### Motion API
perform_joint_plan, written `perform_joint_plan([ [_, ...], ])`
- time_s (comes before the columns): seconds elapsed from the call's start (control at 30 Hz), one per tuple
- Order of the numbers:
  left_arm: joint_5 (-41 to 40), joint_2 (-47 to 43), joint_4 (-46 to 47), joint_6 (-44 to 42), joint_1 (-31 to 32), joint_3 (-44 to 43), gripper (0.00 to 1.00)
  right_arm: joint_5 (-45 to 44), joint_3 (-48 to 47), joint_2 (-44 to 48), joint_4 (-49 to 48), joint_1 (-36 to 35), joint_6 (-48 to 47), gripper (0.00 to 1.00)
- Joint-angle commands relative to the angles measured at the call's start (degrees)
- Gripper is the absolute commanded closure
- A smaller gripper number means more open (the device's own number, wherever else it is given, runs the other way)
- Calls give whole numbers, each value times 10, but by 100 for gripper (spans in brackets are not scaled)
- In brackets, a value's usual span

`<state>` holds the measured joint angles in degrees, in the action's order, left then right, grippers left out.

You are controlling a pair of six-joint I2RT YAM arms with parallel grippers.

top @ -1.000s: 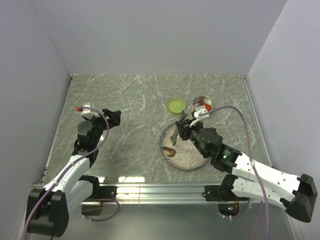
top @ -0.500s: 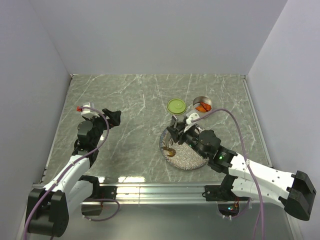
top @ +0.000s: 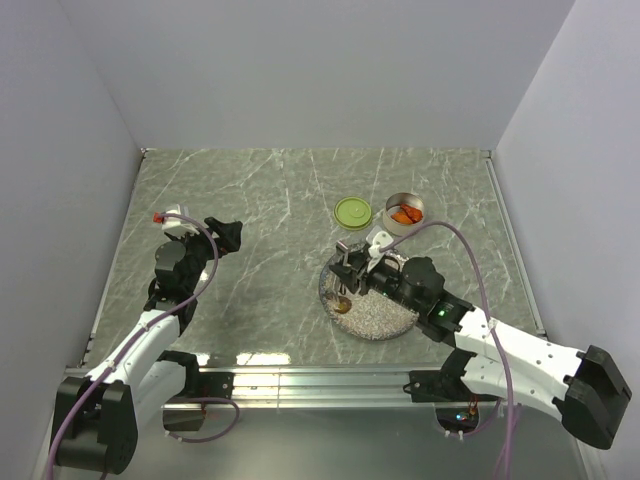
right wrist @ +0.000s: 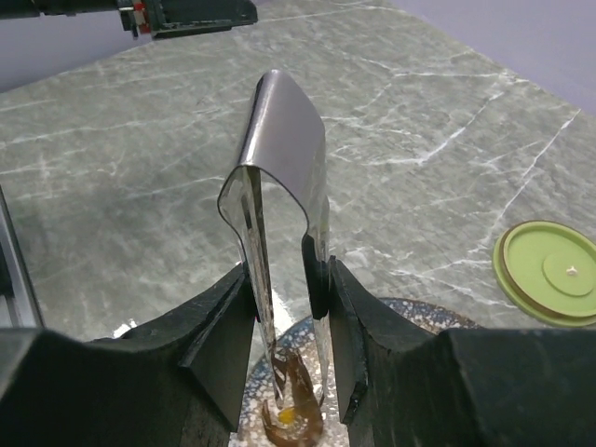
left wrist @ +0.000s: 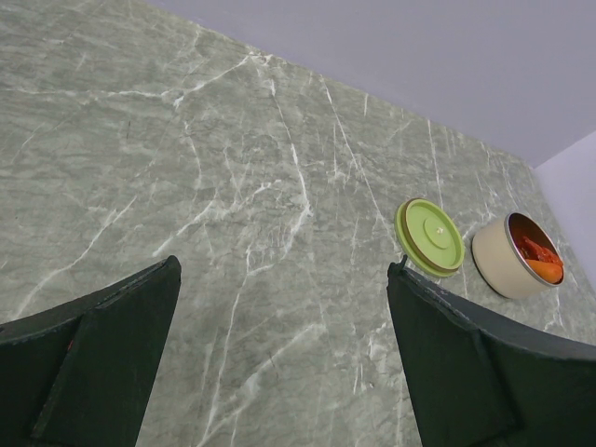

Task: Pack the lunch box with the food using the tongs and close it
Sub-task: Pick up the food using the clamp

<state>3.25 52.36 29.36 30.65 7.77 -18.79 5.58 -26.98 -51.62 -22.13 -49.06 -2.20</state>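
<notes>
Over the plate [top: 388,320], right pincer [right wrist: 289,307] pinching tongs [right wrist: 279,121], tips pointing down, left pincer [left wrist: 282,270] spread.

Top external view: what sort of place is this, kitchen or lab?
Probably a lab robot test cell, not a kitchen: plain pale walls box in a marble-pattern table, and a left arm and right arm are bolted to a metal rail at its near edge.

Your tongs at a piece on the plate, tin open.
Your shiny tongs [right wrist: 284,121] stand hinge-up, pinched in the right gripper [right wrist: 287,298], tips down around a curled orange-brown piece [right wrist: 293,421] on the speckled plate [top: 400,325]. Beyond the plate, your round lunch box [top: 405,212] sits open with orange-red food [top: 404,216] inside. Its lime-green lid [top: 352,212] lies flat beside it.
</notes>
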Motion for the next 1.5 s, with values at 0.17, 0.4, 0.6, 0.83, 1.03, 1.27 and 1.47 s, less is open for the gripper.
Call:
perform_joint_plan([
  [0.17,10,0,31,-5,3,-6,1,115,12,-9,-78,58,3,58],
  [0.4,11,1,31,-6,3,-6,1,134,10,-9,-78,61,14,58],
  [0.6,11,0,30,-6,3,-6,1,132,15,-3,-72,61,20,58],
  [0.83,11,0,30,-6,3,-6,1,118,14,-42,-79,63,19,58],
  [1.03,10,-1,31,-6,3,-5,1,116,11,-61,-85,67,17,58],
  [1.27,10,-1,30,-6,3,-5,0,95,-10,-45,-57,70,19,78],
  [1.47,11,-2,30,-6,3,-5,1,57,-66,-2,-9,86,-2,80],
])
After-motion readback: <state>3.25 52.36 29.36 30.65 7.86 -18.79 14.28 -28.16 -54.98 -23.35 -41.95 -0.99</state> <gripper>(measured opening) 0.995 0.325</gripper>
